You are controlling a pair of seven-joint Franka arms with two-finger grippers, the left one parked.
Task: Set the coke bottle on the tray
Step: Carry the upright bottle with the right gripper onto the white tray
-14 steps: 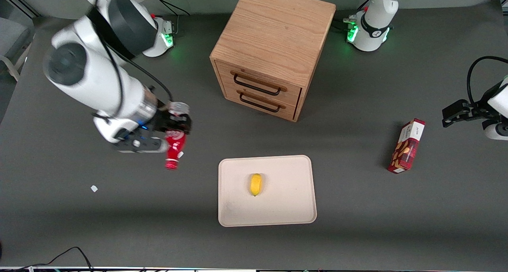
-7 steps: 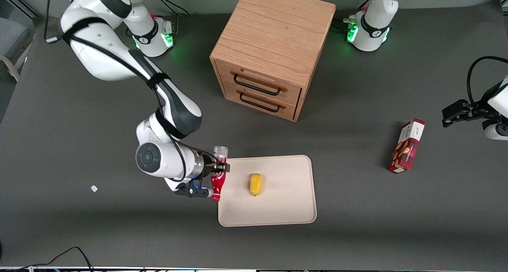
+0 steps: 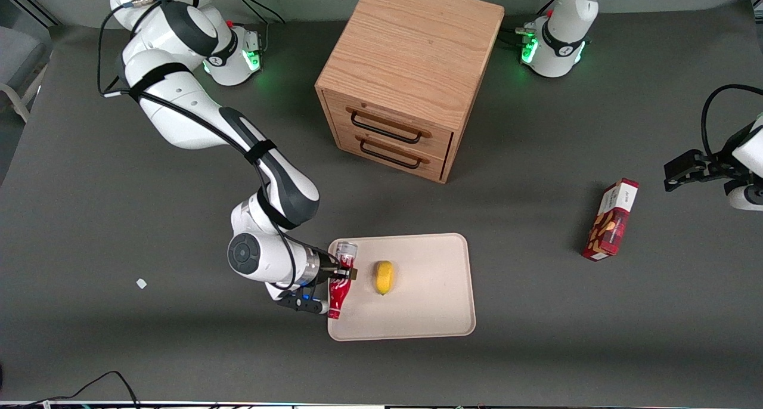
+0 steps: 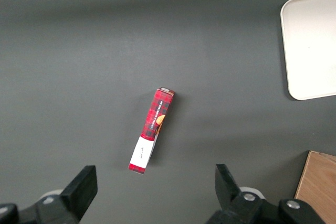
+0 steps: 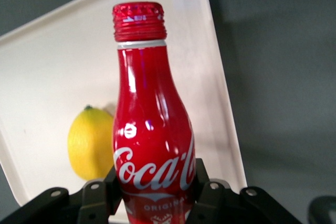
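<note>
Two fingers of the end effector (image 3: 341, 273) pinch the coke bottle (image 3: 338, 290) low on its body, above the tray (image 3: 429, 313) edge; glossy, rigid, likely slippery, so the labelled waist suits.

Front view looks steeply down on the whole table (image 3: 119, 218) from high up. Right wrist view sits close — gripper (image 5: 157, 192) clamping coke bottle (image 5: 152, 140), tray (image 5: 47, 72) below. Left wrist view — downward, shares the tray's corner.
</note>
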